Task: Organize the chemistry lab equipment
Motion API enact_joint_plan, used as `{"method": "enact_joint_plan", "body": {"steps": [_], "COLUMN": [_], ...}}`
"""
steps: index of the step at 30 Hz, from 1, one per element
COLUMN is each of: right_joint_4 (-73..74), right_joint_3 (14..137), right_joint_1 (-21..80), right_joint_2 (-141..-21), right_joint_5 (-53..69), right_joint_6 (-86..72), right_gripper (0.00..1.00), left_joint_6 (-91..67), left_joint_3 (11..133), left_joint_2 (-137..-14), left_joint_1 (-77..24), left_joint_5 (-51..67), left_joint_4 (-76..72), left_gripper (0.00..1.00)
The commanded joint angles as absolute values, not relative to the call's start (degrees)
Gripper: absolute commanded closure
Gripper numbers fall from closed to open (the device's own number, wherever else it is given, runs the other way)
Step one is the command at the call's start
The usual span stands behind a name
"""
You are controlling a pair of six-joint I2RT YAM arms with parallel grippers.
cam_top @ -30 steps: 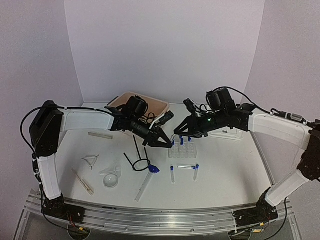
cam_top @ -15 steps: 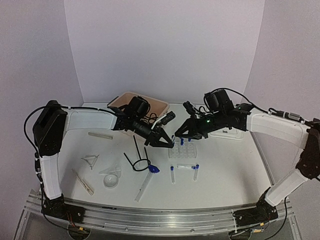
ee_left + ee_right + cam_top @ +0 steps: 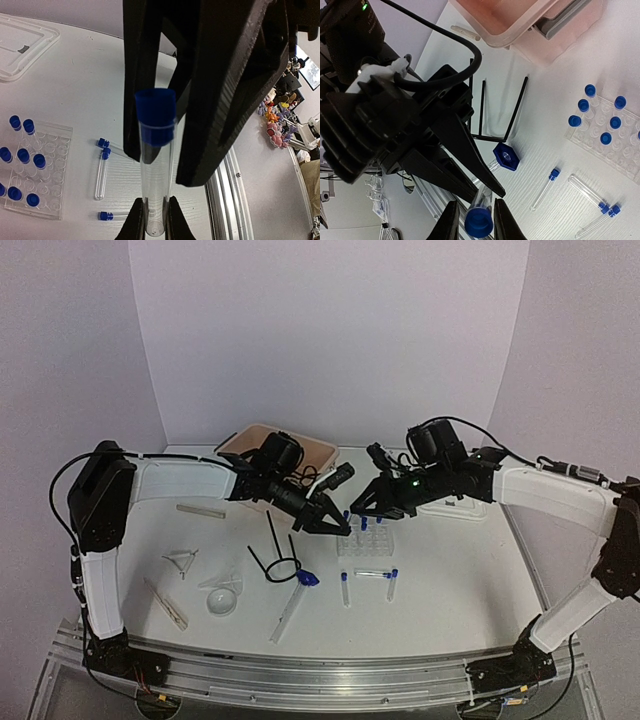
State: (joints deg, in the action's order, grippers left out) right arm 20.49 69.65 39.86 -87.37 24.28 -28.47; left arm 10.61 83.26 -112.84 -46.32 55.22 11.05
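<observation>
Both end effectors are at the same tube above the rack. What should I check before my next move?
1. Grip of the left end effector on the tube: ok, its fingers are clamped on the tube's bottom end.
2. Grip of the right end effector: cannot tell. Its fingers flank the blue cap, but contact is unclear.
3. Cap seated on the tube: ok.
4. Free wells in the tube rack: ok, several are empty.
5. All tubes racked: not ok, three loose tubes lie flat beside the rack.
</observation>
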Motion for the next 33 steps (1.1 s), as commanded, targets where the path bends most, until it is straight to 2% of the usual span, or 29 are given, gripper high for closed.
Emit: {"method": "enact_joint_plan", "body": {"steps": [1, 4, 7, 8, 9, 11, 13, 14, 22, 33], "right_joint_4": [19.8, 19.8, 19.8, 19.8, 19.9, 20.1, 20.7, 21.0, 22.9, 22.9], "right_joint_3": [71.9, 71.9, 71.6, 71.4, 71.1, 70.1, 68.5, 67.5, 63.1, 62.6], "right_joint_1": [40.2, 40.2, 40.2, 40.2, 40.2, 40.2, 40.2, 40.2, 40.2, 40.2], "right_joint_2": [-87.3, -87.4, -87.2, -86.9, -86.4, -85.2, -83.5, -82.7, -78.1, -84.4], "right_joint_5": [23.2, 23.0, 22.8, 22.4, 22.0, 20.4, 17.2, 14.9, 4.2, -5.6], "right_joint_6": [-27.3, -27.1, -27.0, -26.9, -26.7, -26.4, -25.7, -25.4, -23.7, -21.1], "right_gripper": [0.80, 0.87, 0.98, 1.00, 1.00, 1.00, 1.00, 1.00, 1.00, 1.00], "left_joint_6": [11.9, 12.2, 12.2, 11.8, 11.2, 10.1, 9.0, 8.6, 4.5, -9.7], "left_joint_3": [86.2, 86.6, 86.6, 86.8, 86.9, 86.9, 85.8, 85.2, 80.2, 70.1], "left_joint_2": [-113.5, -113.6, -113.7, -113.7, -113.6, -113.6, -112.7, -112.0, -106.7, -94.5], "left_joint_1": [-47.0, -47.1, -47.1, -47.1, -47.1, -47.1, -47.1, -47.1, -47.1, -46.9], "left_joint_5": [54.9, 54.7, 54.0, 53.6, 53.0, 52.2, 51.8, 51.6, 42.7, 12.4], "left_joint_4": [12.0, 12.4, 12.5, 12.5, 12.4, 12.2, 10.9, 10.0, 7.4, 6.6], "left_gripper": [1.00, 1.00, 1.00, 0.92, 0.79, 0.47, 0.06, 0.01, 0.00, 0.00]}}
